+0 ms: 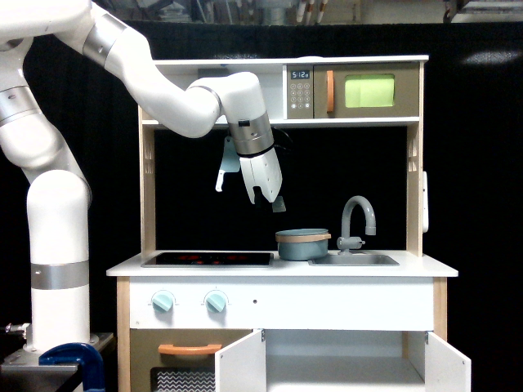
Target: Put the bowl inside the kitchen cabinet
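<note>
Bowl [302, 244], grey-blue with a tan band at its rim, sits on the white tabletop [204, 267] of a toy kitchen, between the black hob [208, 259] and the steel sink [354, 260]. It lies below the gripper [270, 202] and slightly toward the exterior view's right, well apart from it. The fingers [279, 203] hang spread apart, grasping nothing. Lower down, the kitchen cabinet [343, 363] stands with both white doors swung open.
</note>
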